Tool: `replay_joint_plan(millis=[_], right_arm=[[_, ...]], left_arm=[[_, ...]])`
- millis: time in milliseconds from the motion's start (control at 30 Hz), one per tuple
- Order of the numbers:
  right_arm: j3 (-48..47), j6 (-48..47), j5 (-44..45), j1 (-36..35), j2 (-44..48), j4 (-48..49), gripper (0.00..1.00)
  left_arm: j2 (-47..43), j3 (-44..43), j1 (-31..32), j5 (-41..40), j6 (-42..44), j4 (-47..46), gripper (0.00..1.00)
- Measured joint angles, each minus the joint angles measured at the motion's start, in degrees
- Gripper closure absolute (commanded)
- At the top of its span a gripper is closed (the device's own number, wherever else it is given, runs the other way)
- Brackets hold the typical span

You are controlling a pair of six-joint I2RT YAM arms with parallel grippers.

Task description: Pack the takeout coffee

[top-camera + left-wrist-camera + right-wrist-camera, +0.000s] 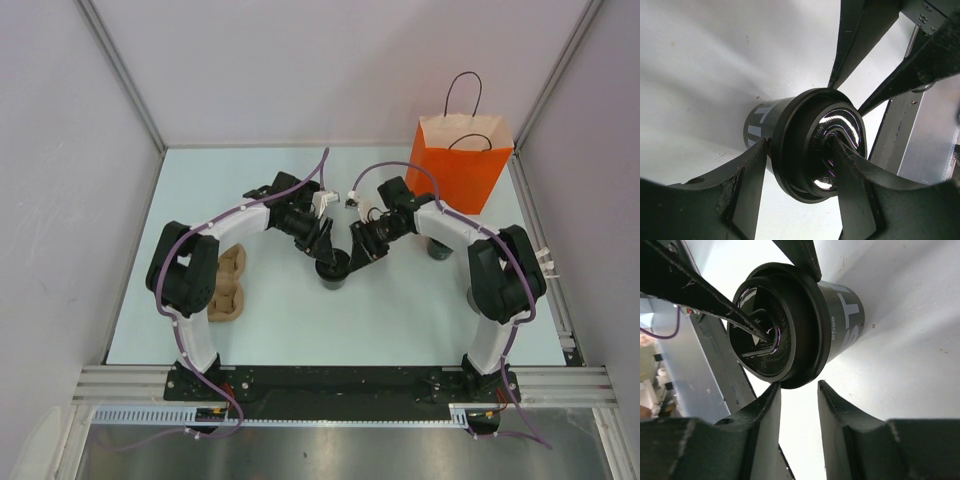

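Honestly, with the left gripper (799, 147) pinching the top of the takeout coffee (800, 120) and the right gripper (799, 387) slightly open at the lid's edge, I'd lift slow and upright.

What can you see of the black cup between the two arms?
The black cup is small, with white lettering on its wall and a glossy black lid. It stands upright on the table. The left claw straddles the lid's rim, one finger at the wall, one over the lid; whether it grips is unclear. The right claw is slightly open at the lid's edge.
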State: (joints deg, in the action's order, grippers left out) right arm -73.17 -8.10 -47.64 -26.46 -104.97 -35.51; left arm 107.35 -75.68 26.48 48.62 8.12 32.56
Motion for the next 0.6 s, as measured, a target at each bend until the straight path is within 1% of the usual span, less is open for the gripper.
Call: replay_joint_plan(millis=[233, 400, 600], right_arm=[[-2.8, -3.3, 3.7, -0.7, 0.4, -2.6, 0.58], [-5.4, -5.6, 8.5, -0.5, 0.4, -1.5, 0.57], [-6.2, -6.6, 11.2, -1.1, 0.4, -0.8, 0.56]], left_arm=[[0.0, -0.3, -0.1, -0.3, 0.0, 0.4, 0.41], [0.0, -0.9, 0.0, -0.3, 0.0, 1.2, 0.37], [0.0, -2.0, 0.3, 0.4, 0.6, 2.7, 0.32]])
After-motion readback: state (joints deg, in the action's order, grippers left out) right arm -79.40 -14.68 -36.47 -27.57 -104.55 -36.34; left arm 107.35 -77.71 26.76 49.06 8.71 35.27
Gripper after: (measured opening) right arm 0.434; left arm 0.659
